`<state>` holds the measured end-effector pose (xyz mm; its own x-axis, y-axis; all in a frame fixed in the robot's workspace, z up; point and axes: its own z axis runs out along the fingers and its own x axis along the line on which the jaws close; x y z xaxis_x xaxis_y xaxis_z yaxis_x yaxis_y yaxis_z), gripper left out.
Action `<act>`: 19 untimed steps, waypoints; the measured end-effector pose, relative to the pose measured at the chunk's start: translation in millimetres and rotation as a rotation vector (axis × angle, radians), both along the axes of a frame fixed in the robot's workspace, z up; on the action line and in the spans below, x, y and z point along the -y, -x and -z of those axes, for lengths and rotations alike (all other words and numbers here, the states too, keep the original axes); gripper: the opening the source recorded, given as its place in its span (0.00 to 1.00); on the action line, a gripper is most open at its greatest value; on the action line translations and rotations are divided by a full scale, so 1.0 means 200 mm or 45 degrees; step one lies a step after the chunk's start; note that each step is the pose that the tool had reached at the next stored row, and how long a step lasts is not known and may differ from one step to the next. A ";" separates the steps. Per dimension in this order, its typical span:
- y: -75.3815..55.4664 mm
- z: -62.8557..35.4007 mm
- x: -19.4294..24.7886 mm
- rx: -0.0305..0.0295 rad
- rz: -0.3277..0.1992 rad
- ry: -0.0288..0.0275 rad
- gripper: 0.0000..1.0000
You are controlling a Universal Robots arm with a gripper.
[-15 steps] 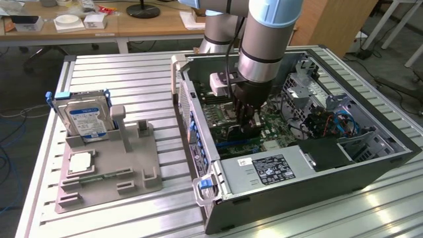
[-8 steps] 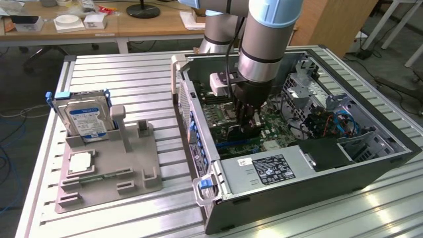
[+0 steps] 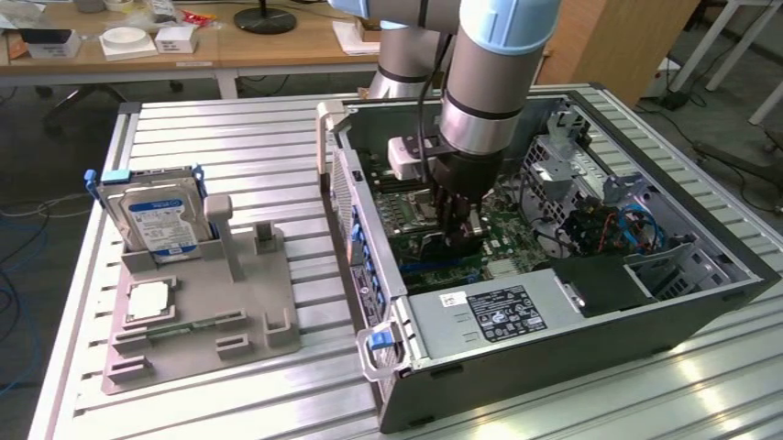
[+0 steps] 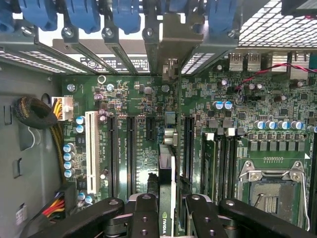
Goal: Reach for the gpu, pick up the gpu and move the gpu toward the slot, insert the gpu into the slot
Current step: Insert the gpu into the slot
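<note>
The gripper (image 4: 166, 218) is clamped on the gpu (image 4: 167, 183), edge-on, deep inside the open computer case (image 3: 685, 307). Low centre of the wrist frame, the card stands over the motherboard (image 4: 133, 99) between black slots, close on both sides.

the computer case (image 3: 575, 321) lies open on the table (image 3: 245, 128), toward the exterior view's right. the gripper (image 3: 456, 240) is inside the case, over the motherboard (image 4: 133, 104), and the gpu (image 4: 167, 198) stands on edge between its fingers (image 4: 143, 215). the tray (image 3: 196, 321) with the hard drive (image 3: 157, 218) lies to the left.
</note>
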<state>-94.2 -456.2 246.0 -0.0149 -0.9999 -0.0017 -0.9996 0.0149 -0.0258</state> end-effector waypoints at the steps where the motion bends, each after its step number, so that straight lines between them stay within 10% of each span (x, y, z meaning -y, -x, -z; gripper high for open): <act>1: 0.00 0.001 0.000 -0.0001 0.000 0.0001 0.26; 19: 0.00 0.013 0.000 -0.0003 0.000 0.0003 0.26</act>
<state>-94.2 -456.2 243.3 -0.0148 -0.9999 -0.0014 -0.9996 0.0148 -0.0256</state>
